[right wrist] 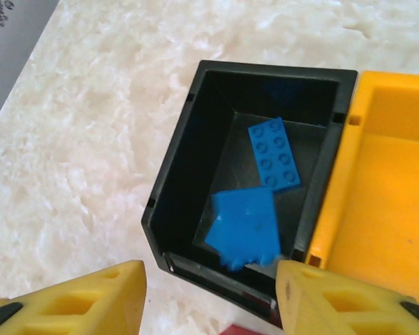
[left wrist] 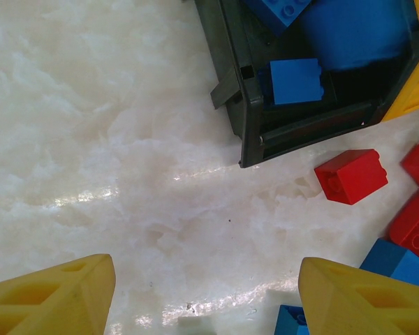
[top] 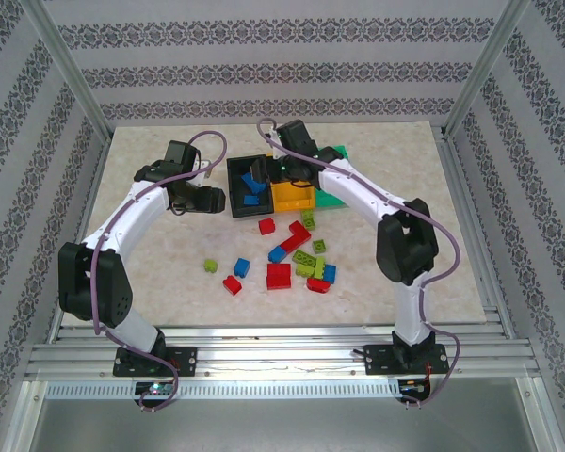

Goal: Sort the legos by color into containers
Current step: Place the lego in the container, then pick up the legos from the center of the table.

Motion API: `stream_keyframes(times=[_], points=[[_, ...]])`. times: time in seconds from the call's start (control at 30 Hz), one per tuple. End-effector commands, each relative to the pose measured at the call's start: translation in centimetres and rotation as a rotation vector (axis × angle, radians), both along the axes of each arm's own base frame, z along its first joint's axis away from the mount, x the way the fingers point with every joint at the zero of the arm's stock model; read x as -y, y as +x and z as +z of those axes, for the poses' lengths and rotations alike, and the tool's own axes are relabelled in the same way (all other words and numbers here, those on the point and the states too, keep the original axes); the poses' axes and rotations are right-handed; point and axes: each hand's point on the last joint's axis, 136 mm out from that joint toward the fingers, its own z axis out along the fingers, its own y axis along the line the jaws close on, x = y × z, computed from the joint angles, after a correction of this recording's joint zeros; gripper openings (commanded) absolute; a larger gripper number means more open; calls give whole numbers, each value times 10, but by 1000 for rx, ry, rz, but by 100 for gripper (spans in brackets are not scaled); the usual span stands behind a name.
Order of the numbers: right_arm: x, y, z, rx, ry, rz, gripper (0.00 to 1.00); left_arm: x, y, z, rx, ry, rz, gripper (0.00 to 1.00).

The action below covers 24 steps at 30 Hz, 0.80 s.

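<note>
Three joined containers stand at mid-table: a black bin (top: pixel 237 179), an orange-yellow bin (top: pixel 292 200) and a green bin (top: pixel 337 153). My right gripper (right wrist: pixel 211 279) hovers open over the black bin (right wrist: pixel 169 188), nothing between its fingers. Below it, inside that bin, are a flat blue lego (right wrist: pixel 274 153) and a blurred blue lego (right wrist: pixel 244 227). My left gripper (left wrist: pixel 206 286) is open over bare table, just left of the black bin (left wrist: pixel 246 118). A red lego (left wrist: pixel 351 176) and a blue lego (left wrist: pixel 398 262) lie to its right. Several red, blue and green legos (top: pixel 279 275) are scattered in front of the bins.
The marble-patterned tabletop (top: pixel 151 273) has free room on the left and far right. A lone green brick (top: pixel 210 266) lies left of the pile. Patterned walls and an aluminium frame (top: pixel 71 71) close in the workspace.
</note>
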Motion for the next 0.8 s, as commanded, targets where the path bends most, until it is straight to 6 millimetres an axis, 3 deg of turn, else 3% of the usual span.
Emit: stream_keyframes(times=[0.0,0.1,0.27,0.47,0.77], points=[[-5,-17,-11,-65,-4,26,53,-6,2,2,24,16,5,70],[9,-37,-29,-96,-40,29,52,-5,3,4,30,9,4,70],[33,-93,-69,-171,-139,69,52,-3,3,5,31,-6,1,70],[41,-147,-94,-213,-233,126,53,-4,4,4,27,2,5,70],[41,-170,-117,-172,-452,218,56,-6,4,2,25,14,5,70]])
